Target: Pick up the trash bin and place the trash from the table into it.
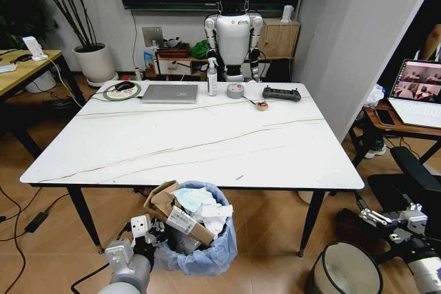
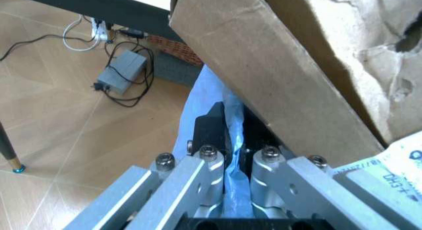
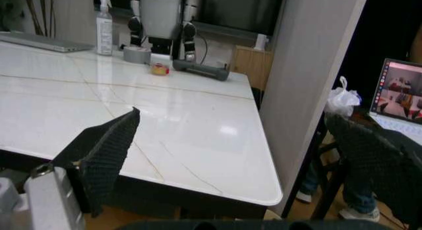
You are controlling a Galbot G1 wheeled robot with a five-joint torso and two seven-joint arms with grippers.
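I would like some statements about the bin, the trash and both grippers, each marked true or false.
1. The trash bin stands on the table. False: it is below the table's near edge.
2. A torn cardboard box is in the bin. True.
3. The left gripper is shut on the bin's blue bag. True.
4. The right gripper holds a paper cup. False: its fingers are open and empty.
5. A laptop lies on the table. True.

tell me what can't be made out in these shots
- Lower part of the trash bin: head view, cut off by the frame's bottom edge.
- What lies deep in the bin: head view, covered by the cardboard box and papers.
- Bin rim under the left gripper: left wrist view, wrapped in the blue bag.
- Floor under the table: right wrist view, blocked by the right gripper, open.
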